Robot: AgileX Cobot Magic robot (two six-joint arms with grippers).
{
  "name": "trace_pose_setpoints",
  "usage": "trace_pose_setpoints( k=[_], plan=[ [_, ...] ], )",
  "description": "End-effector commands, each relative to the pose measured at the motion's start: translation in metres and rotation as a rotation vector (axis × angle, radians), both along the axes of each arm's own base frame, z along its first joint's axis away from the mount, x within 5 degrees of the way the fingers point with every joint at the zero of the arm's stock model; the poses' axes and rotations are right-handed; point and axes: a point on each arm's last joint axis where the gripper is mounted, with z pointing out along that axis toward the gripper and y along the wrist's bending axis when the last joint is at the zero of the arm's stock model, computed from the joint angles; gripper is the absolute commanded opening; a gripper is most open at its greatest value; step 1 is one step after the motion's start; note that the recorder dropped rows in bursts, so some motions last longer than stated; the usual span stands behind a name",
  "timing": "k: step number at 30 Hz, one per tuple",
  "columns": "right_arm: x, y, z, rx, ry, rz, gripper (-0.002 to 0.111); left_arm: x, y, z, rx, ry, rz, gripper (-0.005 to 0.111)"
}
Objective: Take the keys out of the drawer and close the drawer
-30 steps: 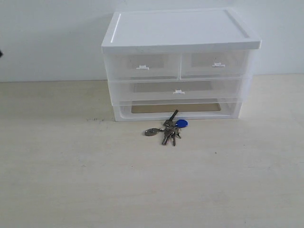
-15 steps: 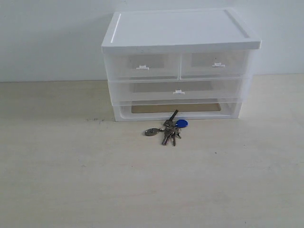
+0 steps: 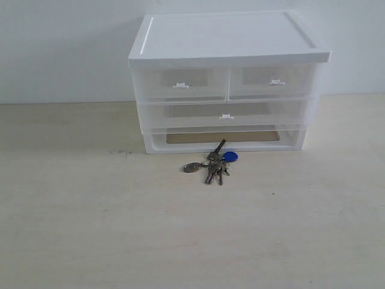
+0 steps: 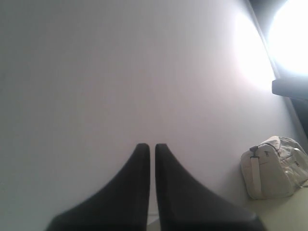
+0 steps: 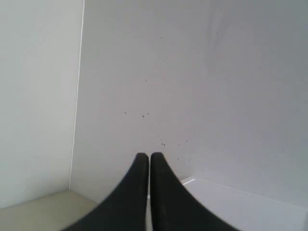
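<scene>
Keys are out on the worktop, lying flat just in front of the white cabinet, roughly centred on its width. The blue fob sits on the right of the bunch, nearest the cabinet base. The oval tag is splayed out to the left. One key points up toward the cabinet's bottom edge; can't tell if it touches.

Cabinet front, exterior view:
- left small drawer: flush with the frame, white tab handle centred
- right small drawer: also flush, reads as closed
- wide drawer below them: flush too
- bottom bay: open, no drawer front, with the tan worktop colour showing in it

Can't tell from these views which of the two small drawers held anything; both look the same.

Left gripper: jaws clenched, dark fingers almost touching with only a thin slit between, nothing in them. It faces a plain white wall, with a pale bag off to one side and a bright glare patch in the corner.

Right gripper: jaws clenched the same way, nothing gripped. It faces a white wall with small dark specks, and a white flat surface shows beyond the fingers.
</scene>
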Motion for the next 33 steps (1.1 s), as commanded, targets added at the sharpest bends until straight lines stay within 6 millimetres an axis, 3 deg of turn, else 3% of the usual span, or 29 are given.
trace_pose_setpoints(
  k=[1, 13, 20, 25, 30, 33],
  plan=[
    [-0.001, 0.0, -0.001, 0.001, 0.0, 0.001, 0.0, 0.0, 0.0, -0.002, -0.002, 0.014, 0.002, 0.004],
    [-0.001, 0.0, -0.001, 0.001, 0.0, 0.001, 0.0, 0.001, 0.001, -0.002, 0.003, 0.015, 0.016, 0.004],
    [-0.001, 0.0, -0.001, 0.001, 0.0, 0.001, 0.0, 0.012, 0.013, -0.007, -0.088, 0.174, 0.155, 0.004],
    [-0.001, 0.0, -0.001, 0.0, 0.0, 0.003, 0.0, 0.02, 0.04, -0.027, -0.379, 0.423, 0.328, 0.004],
    [-0.001, 0.0, -0.001, -0.001, 0.0, 0.004, 0.0, 0.028, 0.046, -0.053, -0.314, 0.411, 0.46, 0.004],
    [-0.001, 0.0, -0.001, -0.001, 0.0, 0.004, 0.0, 0.03, 0.047, -0.057, -0.185, 0.381, 0.561, 0.004]
  ],
)
